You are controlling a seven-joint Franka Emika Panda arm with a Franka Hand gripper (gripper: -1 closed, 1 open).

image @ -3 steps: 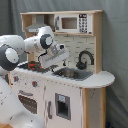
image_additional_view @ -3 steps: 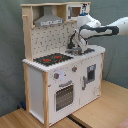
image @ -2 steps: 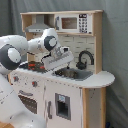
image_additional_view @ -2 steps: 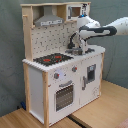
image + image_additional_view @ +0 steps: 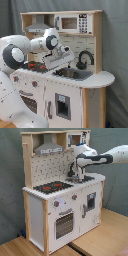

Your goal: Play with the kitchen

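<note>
Kitchen (image 5: 60, 203), end effector (image 5: 78, 177) over sink (image 5: 74, 74)

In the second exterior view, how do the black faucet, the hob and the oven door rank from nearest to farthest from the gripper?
1. Black faucet: right beside the gripper, above the sink.
2. Hob: on the counter, toward the second exterior view's left of the gripper.
3. Oven door: low on the kitchen's front, under the hob.
</note>
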